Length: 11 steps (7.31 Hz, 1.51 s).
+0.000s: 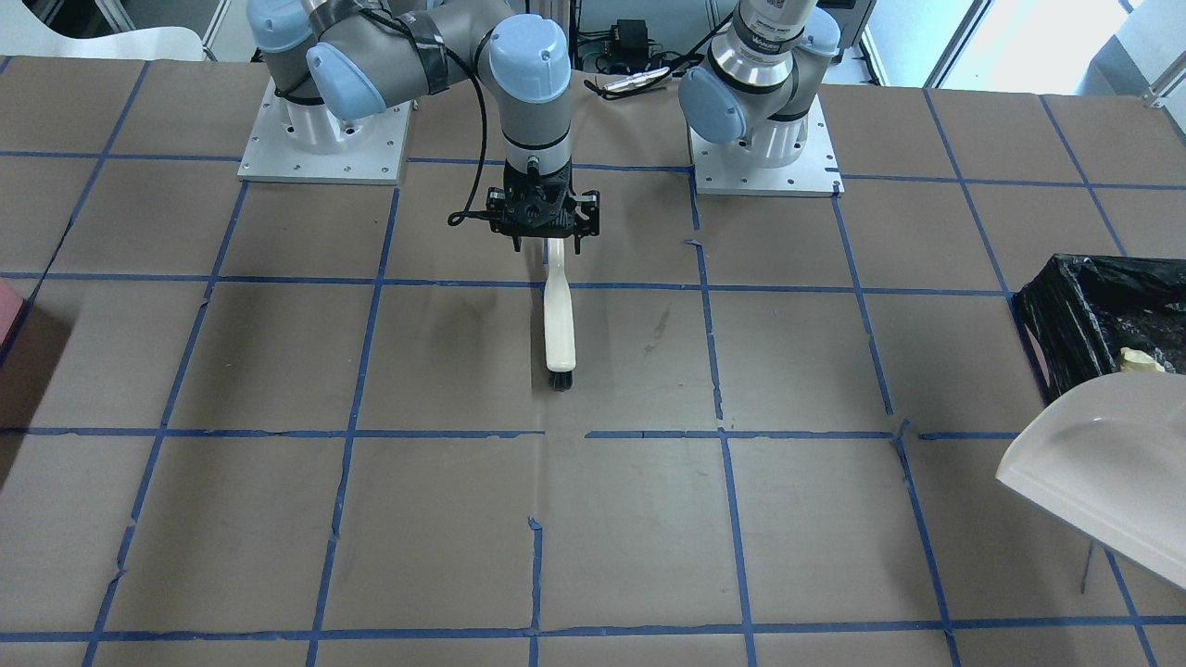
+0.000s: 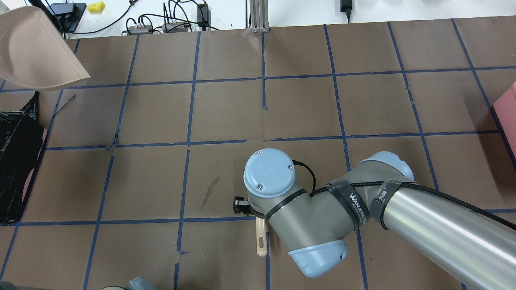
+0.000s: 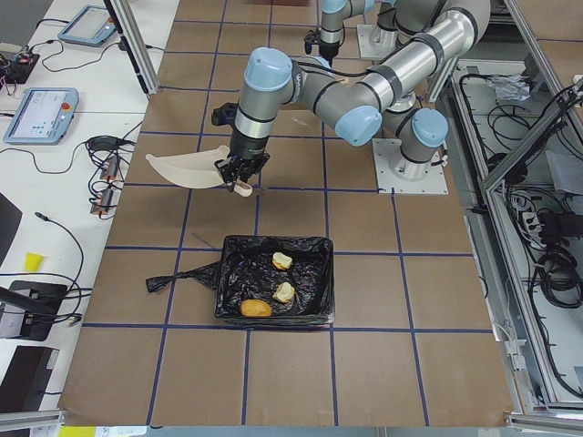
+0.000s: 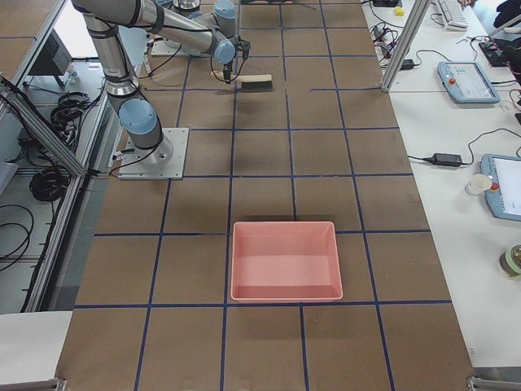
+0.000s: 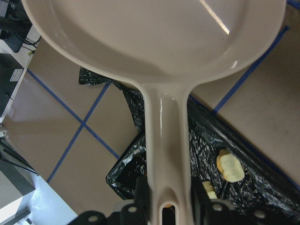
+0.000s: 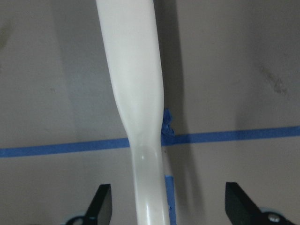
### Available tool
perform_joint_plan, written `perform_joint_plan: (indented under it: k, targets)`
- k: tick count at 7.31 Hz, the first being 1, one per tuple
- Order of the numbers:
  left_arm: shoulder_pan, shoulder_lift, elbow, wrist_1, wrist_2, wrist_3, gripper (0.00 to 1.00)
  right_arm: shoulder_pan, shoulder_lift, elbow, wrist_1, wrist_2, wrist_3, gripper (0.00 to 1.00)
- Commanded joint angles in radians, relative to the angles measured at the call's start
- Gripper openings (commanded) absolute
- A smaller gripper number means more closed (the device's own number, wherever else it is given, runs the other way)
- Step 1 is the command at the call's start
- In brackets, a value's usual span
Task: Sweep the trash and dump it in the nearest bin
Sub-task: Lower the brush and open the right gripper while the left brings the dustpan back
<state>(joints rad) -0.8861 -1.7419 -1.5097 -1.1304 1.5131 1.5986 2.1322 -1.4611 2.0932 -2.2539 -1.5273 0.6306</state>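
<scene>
My left gripper (image 5: 168, 197) is shut on the handle of a cream dustpan (image 5: 154, 42), which is held empty in the air beside the bin (image 5: 131, 168). The exterior left view shows the dustpan (image 3: 187, 168) just beyond the black-lined bin (image 3: 228, 291), which holds three pieces of trash (image 3: 285, 291). A cream brush (image 1: 559, 320) with black bristles lies on the table. My right gripper (image 6: 171, 206) is open over its handle (image 6: 136, 93), the fingers (image 6: 101, 206) wide apart on both sides and not touching it. It also shows in the front view (image 1: 545, 227).
A pink tray (image 4: 285, 261) sits on the table at my right end; its corner shows in the overhead view (image 2: 508, 108). The table is brown paper with blue tape lines. Cables and boxes lie beyond the far edge (image 2: 173, 24).
</scene>
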Motion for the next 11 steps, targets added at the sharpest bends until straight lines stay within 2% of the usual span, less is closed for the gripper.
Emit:
perform_joint_plan:
  k: [1,3,5,6,8,10,11]
  targets:
    - [-0.104,-0.042,-0.004,0.001,-0.023,-0.125,0.08,-0.072,-0.001,-0.135,0.068,-0.03,-0.113,1.0]
    - [-0.215,-0.06,-0.015,0.001,-0.022,-0.26,0.08,-0.226,-0.01,-0.221,0.139,-0.028,-0.263,1.0]
    - [-0.302,-0.111,-0.012,0.001,-0.024,-0.397,0.08,-0.332,-0.024,-0.249,0.169,-0.028,-0.349,1.0]
    - [-0.356,-0.132,-0.012,0.001,-0.024,-0.422,0.08,-0.397,-0.053,-0.268,0.221,-0.028,-0.392,1.0]
    - [-0.468,-0.136,-0.02,-0.008,-0.013,-0.604,0.08,-0.519,-0.103,-0.356,0.412,-0.034,-0.54,1.0]
    - [-0.548,-0.148,-0.023,-0.015,-0.011,-0.774,0.08,-0.59,-0.111,-0.374,0.447,-0.077,-0.607,1.0]
    - [-0.598,-0.168,-0.023,-0.012,-0.013,-0.858,0.08,-0.584,-0.114,-0.383,0.444,-0.07,-0.608,1.0]
